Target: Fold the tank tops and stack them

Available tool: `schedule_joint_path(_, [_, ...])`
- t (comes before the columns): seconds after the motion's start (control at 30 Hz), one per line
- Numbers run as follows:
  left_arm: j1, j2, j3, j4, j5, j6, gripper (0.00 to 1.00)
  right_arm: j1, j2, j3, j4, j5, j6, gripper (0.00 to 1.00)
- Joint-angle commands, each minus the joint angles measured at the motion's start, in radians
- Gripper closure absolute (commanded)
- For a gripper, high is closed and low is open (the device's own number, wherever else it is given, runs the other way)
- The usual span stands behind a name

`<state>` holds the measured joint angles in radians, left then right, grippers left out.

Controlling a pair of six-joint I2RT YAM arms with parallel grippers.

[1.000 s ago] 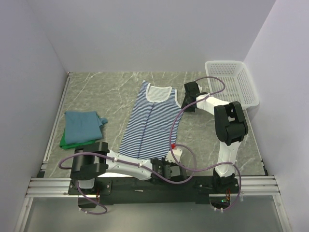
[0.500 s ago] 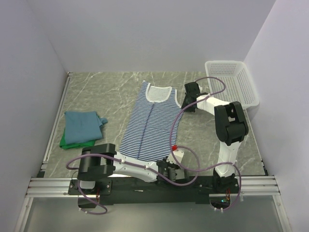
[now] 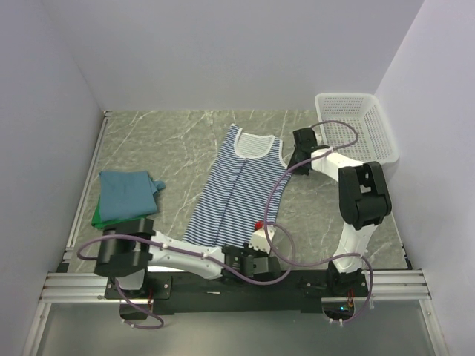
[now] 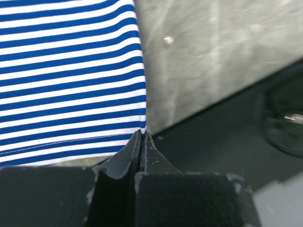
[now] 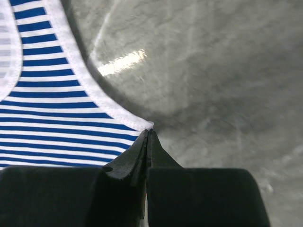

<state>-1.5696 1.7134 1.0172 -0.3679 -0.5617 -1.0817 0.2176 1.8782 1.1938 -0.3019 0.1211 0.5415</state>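
Striped tank top (image 3: 237, 194), flat, diagonal

**Tank tops:** three in all.
- one striped tank top (image 3: 234, 193), navy and white
- one teal-blue tank top (image 3: 126, 194)
- one green tank top (image 3: 99, 219)

**Baskets:** one white mesh basket (image 3: 355, 99).

**Robot arms:** two, the left arm (image 3: 182, 256) and the right arm (image 3: 361, 199).

**Grippers:** two, one per arm, the left gripper (image 4: 141, 138) and the right gripper (image 5: 147, 136), each with two fingers.

**Tabletop:** one grey marbled tabletop (image 3: 171, 141).
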Motion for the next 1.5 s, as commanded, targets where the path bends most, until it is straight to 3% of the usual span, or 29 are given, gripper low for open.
schedule_joint_path(0.0, [-0.009, -0.096, -0.038, 0.145, 0.048, 0.013, 0.99, -0.009, -0.1, -0.011, -0.029, 0.087, -0.009, 1.0])
schedule_joint_path(0.27, [0.022, -0.256, -0.219, 0.244, 0.039, -0.096, 0.99, 0.04, -0.1, 0.069, -0.103, 0.121, -0.029, 1.0])
schedule_joint_path(0.6, [0.06, -0.481, -0.456, 0.221, -0.003, -0.287, 0.99, 0.146, 0.047, 0.266, -0.175, 0.143, -0.003, 1.0])
schedule_joint_path(1.03, [0.075, -0.612, -0.566, 0.107, -0.004, -0.395, 0.99, 0.273, 0.275, 0.601, -0.29, 0.192, 0.025, 1.0])
schedule_joint_path(1.47, [0.085, -0.663, -0.614, 0.034, -0.006, -0.455, 1.0, 0.29, 0.315, 0.645, -0.264, 0.192, 0.037, 1.0])
